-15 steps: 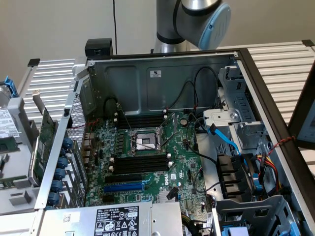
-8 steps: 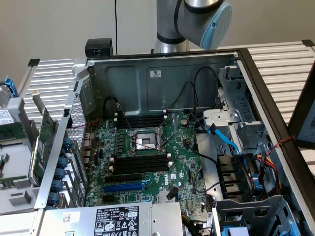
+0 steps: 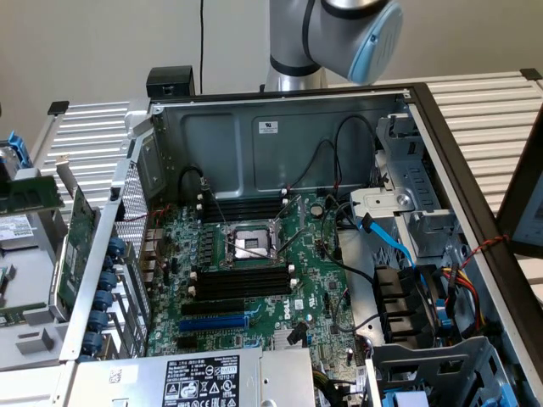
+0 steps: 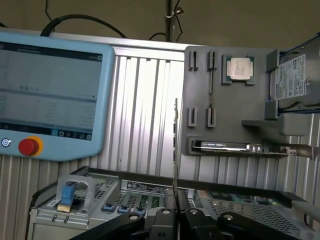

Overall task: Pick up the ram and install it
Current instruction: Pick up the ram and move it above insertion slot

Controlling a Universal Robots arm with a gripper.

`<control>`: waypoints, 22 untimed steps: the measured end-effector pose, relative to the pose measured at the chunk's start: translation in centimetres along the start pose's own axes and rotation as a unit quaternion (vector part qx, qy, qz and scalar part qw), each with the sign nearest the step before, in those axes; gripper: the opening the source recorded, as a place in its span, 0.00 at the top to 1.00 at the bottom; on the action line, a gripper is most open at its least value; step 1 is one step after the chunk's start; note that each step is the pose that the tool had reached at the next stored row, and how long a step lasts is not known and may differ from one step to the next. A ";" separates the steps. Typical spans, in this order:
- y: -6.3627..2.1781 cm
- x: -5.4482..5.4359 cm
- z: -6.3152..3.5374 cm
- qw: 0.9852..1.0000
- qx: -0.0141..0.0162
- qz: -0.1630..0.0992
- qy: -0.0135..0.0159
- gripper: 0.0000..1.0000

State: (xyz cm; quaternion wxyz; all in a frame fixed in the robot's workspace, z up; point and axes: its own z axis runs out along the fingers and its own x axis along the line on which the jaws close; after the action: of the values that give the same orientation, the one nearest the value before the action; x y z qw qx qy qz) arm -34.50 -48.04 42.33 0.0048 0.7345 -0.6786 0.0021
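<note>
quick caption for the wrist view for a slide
Gripper shut on the ram, seen edge-on, with the computer case, teach pendant and grey parts tray beyond.

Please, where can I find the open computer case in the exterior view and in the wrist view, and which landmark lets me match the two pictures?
Exterior view: the computer case takes the middle of the picture, open, with the motherboard inside.
Wrist view: the computer case lies just beyond the gripper, which grips the ram edge-on.
Shared landmark: the ribbed metal table around the case, also here.
</note>
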 end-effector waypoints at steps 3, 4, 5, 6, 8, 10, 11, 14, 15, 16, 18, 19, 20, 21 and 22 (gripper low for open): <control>-1.36 0.2 -1.17 1.000 0.000 0.000 -0.001 0.87; -1.80 0.2 -1.32 1.000 0.000 0.000 -0.002 0.87; -2.26 0.3 -1.34 1.000 0.000 0.000 -0.002 0.87; -2.72 0.3 -1.34 1.000 0.000 0.000 -0.002 0.87; -3.63 0.4 -1.35 1.000 0.000 -0.001 -0.002 0.87; -4.51 0.5 -1.35 1.000 0.000 -0.001 -0.002 0.87; -4.97 0.5 -1.35 1.000 0.000 -0.001 -0.002 0.87; -6.33 0.6 -1.36 1.000 0.000 -0.002 -0.002 0.87; -6.78 0.6 -1.35 1.000 0.000 -0.001 -0.002 0.87; -7.23 0.6 -1.36 1.000 0.000 -0.001 -0.002 0.87; -8.16 0.7 -1.36 1.000 0.000 -0.001 -0.002 0.87; -8.61 0.7 -1.37 1.000 0.000 -0.001 -0.001 0.87; -9.07 0.6 -1.36 1.000 0.000 -0.002 -0.001 0.87; -9.50 0.5 -1.35 1.000 0.000 -0.001 -0.001 0.87; -9.92 0.4 -1.35 1.000 0.000 -0.001 -0.001 0.87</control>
State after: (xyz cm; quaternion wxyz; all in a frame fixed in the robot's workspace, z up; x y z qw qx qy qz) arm -24.58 -47.61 43.64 0.0043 0.7355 -0.6775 0.0011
